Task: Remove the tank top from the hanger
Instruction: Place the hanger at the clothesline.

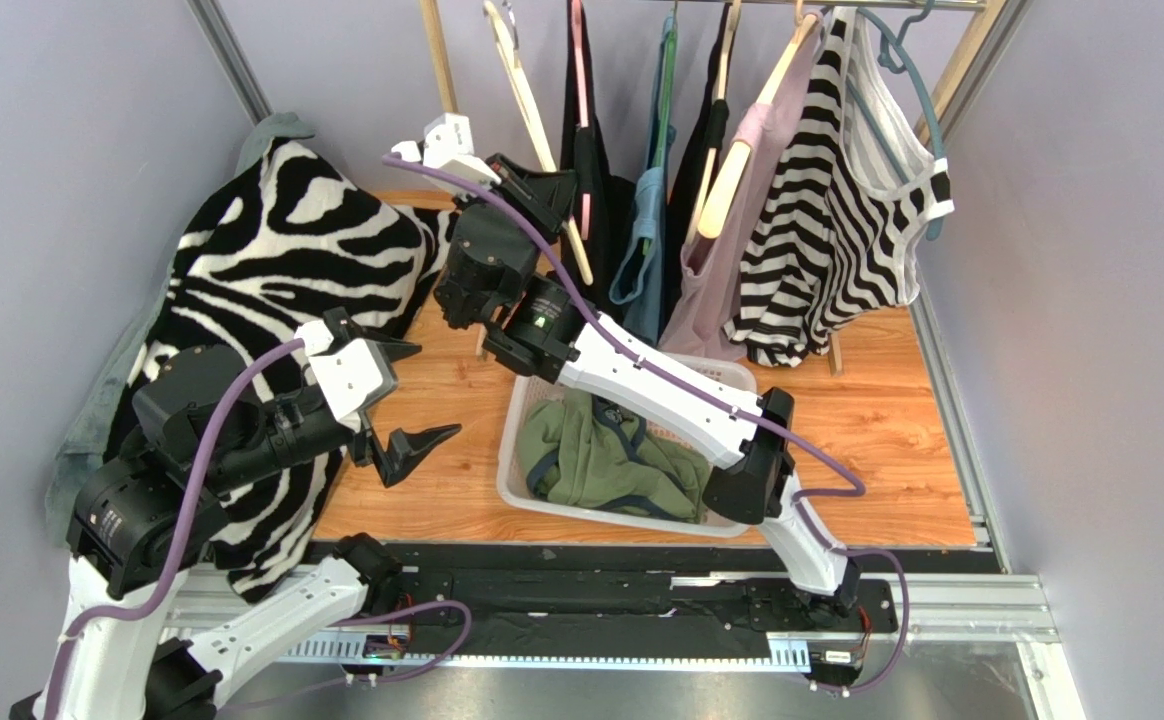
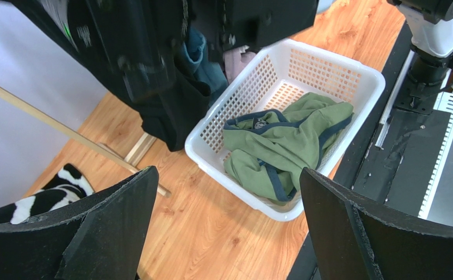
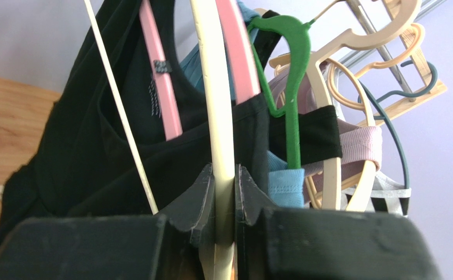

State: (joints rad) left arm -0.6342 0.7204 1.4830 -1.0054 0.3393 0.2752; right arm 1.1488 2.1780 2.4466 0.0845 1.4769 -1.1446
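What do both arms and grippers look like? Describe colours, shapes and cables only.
The left arm and right arm share a build: white link shells, black joint housings, and a purple cable looped along each. The left gripper and right gripper have two matte black wedge-shaped fingers with rough edges. No markings are legible.

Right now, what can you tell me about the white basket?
The basket looks like white plastic. It is a rounded rectangle, with walls full of small holes and a smooth rim. It stands upright on the wooden table, near the arms' bases. A crumpled green shirt with dark blue trim lies inside. Dark clothes hang beside one corner, but I cannot tell if they touch it. Seen from above, the right arm crosses over it.
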